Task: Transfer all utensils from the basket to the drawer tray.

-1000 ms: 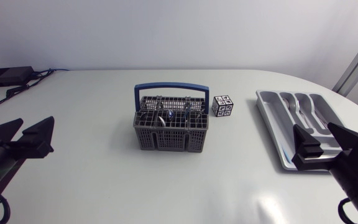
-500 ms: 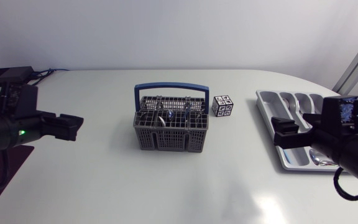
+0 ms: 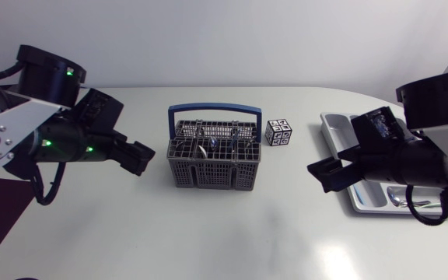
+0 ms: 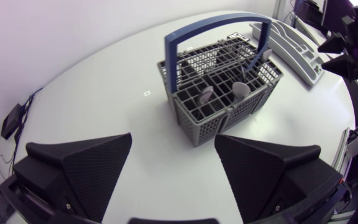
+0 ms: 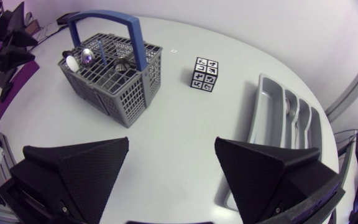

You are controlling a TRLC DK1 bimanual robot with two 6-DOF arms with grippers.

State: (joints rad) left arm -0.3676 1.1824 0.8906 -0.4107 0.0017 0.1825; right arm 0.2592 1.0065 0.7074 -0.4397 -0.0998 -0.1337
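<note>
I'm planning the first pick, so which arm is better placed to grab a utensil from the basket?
Probably left: the left gripper, open, sits just beside the basket, while the right gripper hangs farther off, nearer the drawer tray.

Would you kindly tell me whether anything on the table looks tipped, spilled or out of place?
Nothing stands out. The basket stands upright with the utensils inside, the cube sits beside it, and the tray lies flat. The left gripper and right gripper are open and empty.
</note>
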